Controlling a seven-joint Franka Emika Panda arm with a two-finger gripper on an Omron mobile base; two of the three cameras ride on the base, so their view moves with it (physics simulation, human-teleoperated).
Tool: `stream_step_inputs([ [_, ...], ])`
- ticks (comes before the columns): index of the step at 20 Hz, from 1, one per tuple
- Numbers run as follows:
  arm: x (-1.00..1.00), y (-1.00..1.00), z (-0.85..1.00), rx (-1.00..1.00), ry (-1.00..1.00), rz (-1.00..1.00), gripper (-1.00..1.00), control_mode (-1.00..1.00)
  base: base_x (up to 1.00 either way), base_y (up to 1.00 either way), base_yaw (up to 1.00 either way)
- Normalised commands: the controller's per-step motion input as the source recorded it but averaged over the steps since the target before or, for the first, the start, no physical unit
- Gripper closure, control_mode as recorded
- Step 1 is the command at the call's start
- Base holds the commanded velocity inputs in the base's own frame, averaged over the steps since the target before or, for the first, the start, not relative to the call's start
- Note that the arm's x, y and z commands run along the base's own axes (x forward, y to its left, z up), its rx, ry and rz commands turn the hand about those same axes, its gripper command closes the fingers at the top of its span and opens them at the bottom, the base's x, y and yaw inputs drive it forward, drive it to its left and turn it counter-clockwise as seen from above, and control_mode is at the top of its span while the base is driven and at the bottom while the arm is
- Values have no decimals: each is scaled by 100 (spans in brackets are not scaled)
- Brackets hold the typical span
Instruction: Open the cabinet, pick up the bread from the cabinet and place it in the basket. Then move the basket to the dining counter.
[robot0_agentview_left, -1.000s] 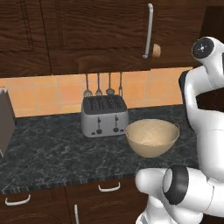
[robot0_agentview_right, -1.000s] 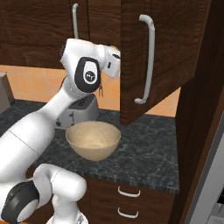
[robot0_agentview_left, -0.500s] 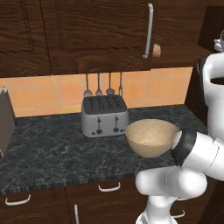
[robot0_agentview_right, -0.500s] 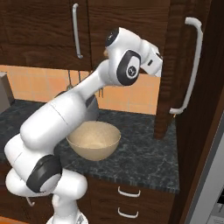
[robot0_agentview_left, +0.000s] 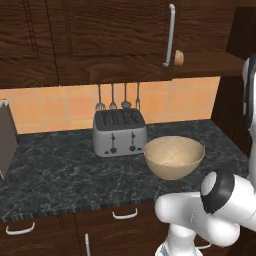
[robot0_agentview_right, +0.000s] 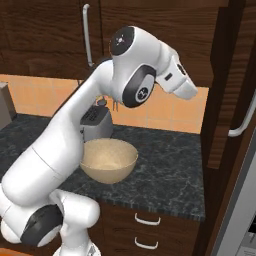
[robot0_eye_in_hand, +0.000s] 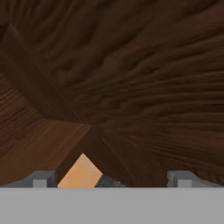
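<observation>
Bread (robot0_agentview_left: 179, 58) sat on the cabinet (robot0_agentview_left: 115, 35) shelf in the left base view, a small tan bun just right of the long silver handle (robot0_agentview_left: 170, 35), at the front edge of the opened compartment; the cabinet door (robot0_agentview_right: 235, 85) stood swung out at the right of the right base view, with its curved handle (robot0_agentview_right: 243, 120) facing the room; the basket (robot0_agentview_left: 174, 157) rested upright on the black marbled worktop (robot0_agentview_left: 60, 170), just beside the silver toaster (robot0_agentview_left: 119, 132) and to its right, and I could not tell if the two touched; the basket held nothing that could be seen inside; four utensils (robot0_agentview_left: 118, 97) hung on the orange tiled wall (robot0_agentview_left: 55, 107) above the toaster; a grey block (robot0_agentview_left: 6, 137) stood at the left edge of the worktop; the lower drawers (robot0_agentview_left: 125, 215) with short handles were closed under the worktop; the arm (robot0_agentview_right: 100, 130) rose over the basket in the right base view, and its forearm pointed to the right toward the open door; in the hand view the end effector (robot0_eye_in_hand: 112, 179) faced dark wood grain from very close, with a small orange patch of tile low in the picture; its two finger tips (robot0_eye_in_hand: 42, 178) stood well apart, spread, with nothing between them.
</observation>
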Motion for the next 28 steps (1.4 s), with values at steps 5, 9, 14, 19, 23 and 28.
stream_step_inputs([
  [5, -35, 100, 52, -10, 18, 52, -100, -100, 0, 0, 0],
  [9, -19, 100, 37, -11, 0, 55, -100, -100, 0, 0, 0],
  [14, 0, 100, 4, -13, 0, 44, -100, -100, 0, 0, 0],
  [19, 33, 100, 14, -21, -8, 3, -100, -100, 0, 0, 0],
  [23, 51, 100, 4, -7, -2, -28, -100, -100, 0, 0, 0],
  [28, 64, 44, 14, 0, 14, -7, -100, -100, 0, 0, 0],
])
